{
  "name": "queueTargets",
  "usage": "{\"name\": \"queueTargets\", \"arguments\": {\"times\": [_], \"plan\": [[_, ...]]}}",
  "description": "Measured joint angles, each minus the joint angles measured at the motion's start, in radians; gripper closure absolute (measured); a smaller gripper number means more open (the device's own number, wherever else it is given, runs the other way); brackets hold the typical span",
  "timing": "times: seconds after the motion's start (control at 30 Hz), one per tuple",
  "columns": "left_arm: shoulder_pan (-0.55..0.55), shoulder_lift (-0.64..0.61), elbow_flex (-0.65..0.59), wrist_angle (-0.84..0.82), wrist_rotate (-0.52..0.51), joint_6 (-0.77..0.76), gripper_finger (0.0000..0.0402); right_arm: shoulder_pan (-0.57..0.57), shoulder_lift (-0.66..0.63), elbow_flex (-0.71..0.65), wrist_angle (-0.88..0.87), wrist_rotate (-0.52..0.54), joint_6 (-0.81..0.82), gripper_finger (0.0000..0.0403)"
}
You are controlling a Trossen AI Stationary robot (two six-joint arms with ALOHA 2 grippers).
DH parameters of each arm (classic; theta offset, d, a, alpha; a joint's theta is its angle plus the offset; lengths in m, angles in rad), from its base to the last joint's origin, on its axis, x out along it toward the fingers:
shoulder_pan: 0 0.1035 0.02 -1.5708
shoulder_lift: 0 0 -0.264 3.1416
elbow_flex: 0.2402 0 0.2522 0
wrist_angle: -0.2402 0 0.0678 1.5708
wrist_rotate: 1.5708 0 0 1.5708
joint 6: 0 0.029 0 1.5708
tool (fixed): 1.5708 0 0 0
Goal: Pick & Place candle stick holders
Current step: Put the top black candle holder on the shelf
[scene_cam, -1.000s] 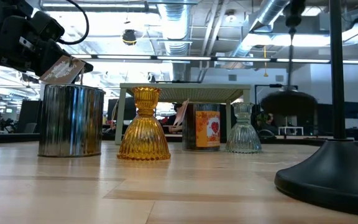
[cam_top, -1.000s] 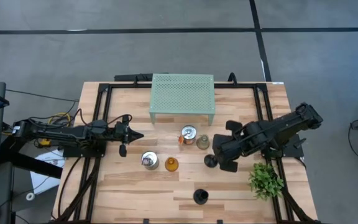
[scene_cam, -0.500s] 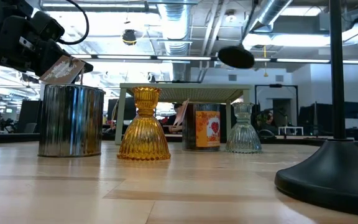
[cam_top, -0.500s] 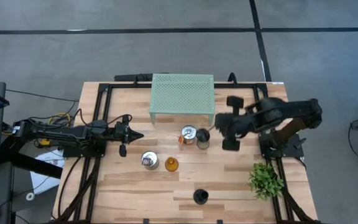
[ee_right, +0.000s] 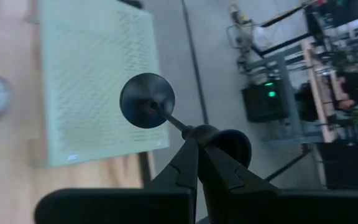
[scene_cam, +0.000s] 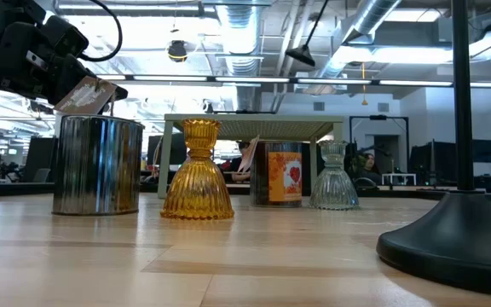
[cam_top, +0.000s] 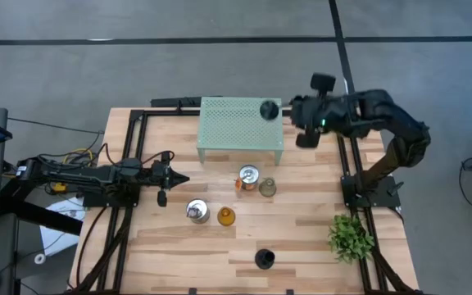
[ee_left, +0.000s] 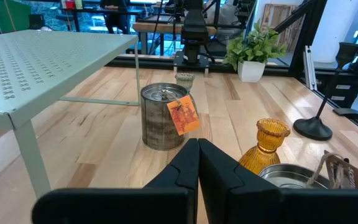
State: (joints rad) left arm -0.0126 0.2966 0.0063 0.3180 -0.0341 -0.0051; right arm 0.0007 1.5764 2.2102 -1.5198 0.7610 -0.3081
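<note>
My right gripper [cam_top: 288, 108] hangs high over the far right corner of the pale green mesh stand [cam_top: 241, 127], shut on a black candle stick holder [cam_top: 269, 109] with a round base and a thin stem. On the table stand an orange-and-silver tin [cam_top: 248, 177], a clear glass holder [cam_top: 267, 188], an amber glass holder [cam_top: 226, 216], a silvery jar [cam_top: 197, 211] and another black holder [cam_top: 264, 259] near the front edge. My left gripper [cam_top: 185, 177] waits shut and level at the left, touching nothing. My right gripper pinches the upper end of the black holder's stem [ee_right: 187, 130], just below its cup [ee_right: 230, 147], between its two fingertips. The fingers slant down from the table's right. The holder is lifted clear and tipped over, its round base [ee_right: 146, 101] toward the stand.
A leafy plant [cam_top: 351, 236] stands at the front right. The mesh stand's top is bare. The front black holder's base [scene_cam: 454, 239] looms close in the low view. Black frame rails [cam_top: 129, 164] run along both table sides.
My right gripper has carried the black holder up off the table beside the clear glass and toward the far edge, turning as it went. The holder has left the table, tipped from upright to slanting, and now hangs over the stand's right corner.
</note>
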Motion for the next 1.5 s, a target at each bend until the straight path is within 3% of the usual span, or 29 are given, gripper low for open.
{"name": "queueTargets", "arguments": {"times": [0.27,0.4,0.77,0.87,1.1,1.5], "plan": [[0.000,0.000,0.000,0.004,-0.127,0.144,0.0394,-0.192,0.021,0.011,0.102,-0.202,-0.167,0.0403],[0.000,0.000,0.000,0.005,-0.175,0.161,0.0394,-0.280,0.072,0.009,0.093,-0.227,-0.201,0.0403],[0.000,0.000,0.000,0.008,-0.179,0.138,0.0394,-0.472,0.249,0.073,0.005,-0.353,-0.260,0.0403],[0.000,0.000,0.000,0.012,-0.180,0.167,0.0394,-0.485,0.288,0.147,-0.002,-0.368,-0.275,0.0403],[0.003,0.000,0.000,0.019,-0.184,0.191,0.0394,-0.489,0.231,0.139,0.015,-0.484,-0.299,0.0403],[0.003,0.000,0.000,0.021,-0.183,0.188,0.0394,-0.466,0.210,0.146,-0.047,-0.543,-0.246,0.0403]]}}
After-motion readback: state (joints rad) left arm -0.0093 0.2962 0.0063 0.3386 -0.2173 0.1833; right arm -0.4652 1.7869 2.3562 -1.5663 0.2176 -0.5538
